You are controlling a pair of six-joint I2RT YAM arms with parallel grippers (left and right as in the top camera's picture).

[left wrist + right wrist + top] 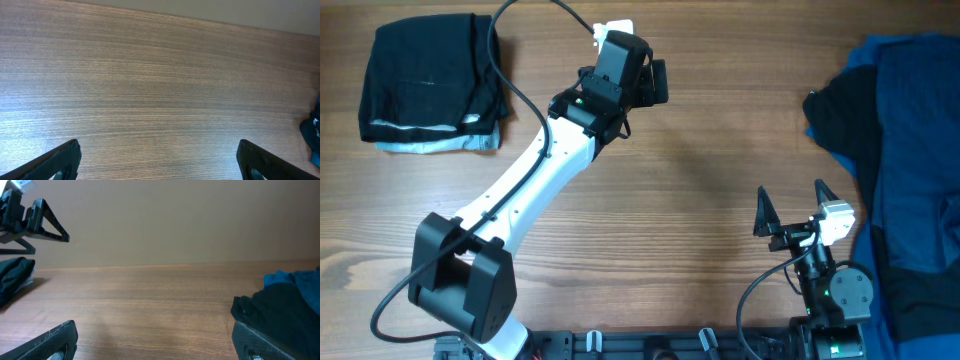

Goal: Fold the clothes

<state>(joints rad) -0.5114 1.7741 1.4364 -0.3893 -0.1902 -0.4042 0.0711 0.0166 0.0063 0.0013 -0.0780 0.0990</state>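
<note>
A: What is on the counter (pixel 700 190) right now?

B: A wooden counter, seen from above. At its far left corner sits a folded stack (pixel 428 80), dark cloth on a pale blue layer. Along the right edge lies the unfolded pile (pixel 910 150): a blue garment (pixel 920 110) with a dark garment (pixel 835 115) spilling out toward the middle. No cloth lies between stack and pile.

A: And the 2 hands?

B: Both are empty and spread wide. The left hand (pixel 658 83) hangs over the far middle of the counter, well apart from any cloth. The right hand (pixel 792 200) sits at the near side, close to the pile but not touching it.

A: What could go wrong from here?

B: I'd guess 3 things. The dark garment lies against the blue one, so a pinch where they meet may lift 2 pieces at once and drag the whole pile. The pile also runs out of view on the right, so I cannot tell how much hangs past the edge, and a hard pull might tip the rest off. Last, the left arm (pixel 535 170) lies diagonally across the open wood with its cable (pixel 508 85) looping just beside the folded stack. A quick swing could knock that stack askew or meet the right hand coming in.
</note>
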